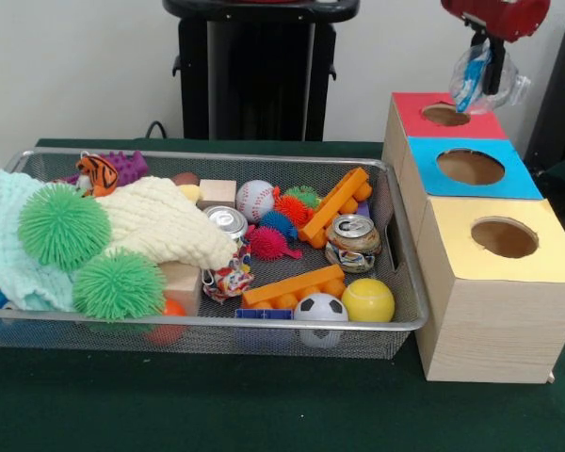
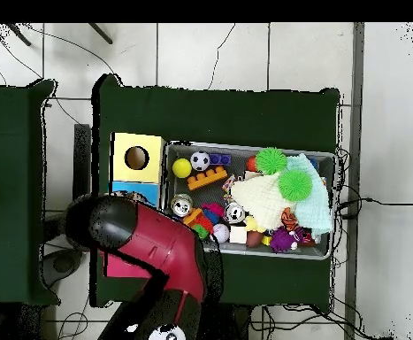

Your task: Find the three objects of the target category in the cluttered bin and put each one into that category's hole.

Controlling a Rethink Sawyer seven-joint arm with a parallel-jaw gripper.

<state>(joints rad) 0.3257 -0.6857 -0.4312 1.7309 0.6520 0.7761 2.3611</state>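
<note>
**Inspector A:** Status of the gripper (image 1: 485, 71)?

**Inspector B:** It is hanging over the blue-topped box, in the middle of the row of three boxes, and it is gripping a crumpled clear plastic bottle (image 1: 482, 77) with a blue label. The bottle is being held above the blue box's hole (image 1: 445, 114). Whether it is touching the rim, I cannot tell.

**Inspector A:** So which step is in hand?

**Inspector B:** In my judgement, the delivery step: one object is being brought to its hole. The red-topped box and the yellow-topped box (image 1: 504, 240) are standing just beside it, holes empty as far as is showing.

**Inspector A:** And the bin?

**Inspector B:** The wire mesh bin (image 1: 410, 311) is sitting alongside the boxes on the green table. Two crushed cans are lying in it: one (image 1: 352, 240) near the edge facing the boxes, another (image 1: 228, 222) toward the middle, against the cream cloth (image 1: 160, 226). Balls, spiky toys and orange blocks are filling the rest.

**Inspector A:** What is the next move calling for?

**Inspector B:** Centring the bottle over the opening and letting go cleanly; being crumpled and wide, it is likely to be catching on the rim. After that, I judge the search is needing to go back to the bin. The overhead view is adding nothing here; the arm is covering the blue box's hole.
</note>
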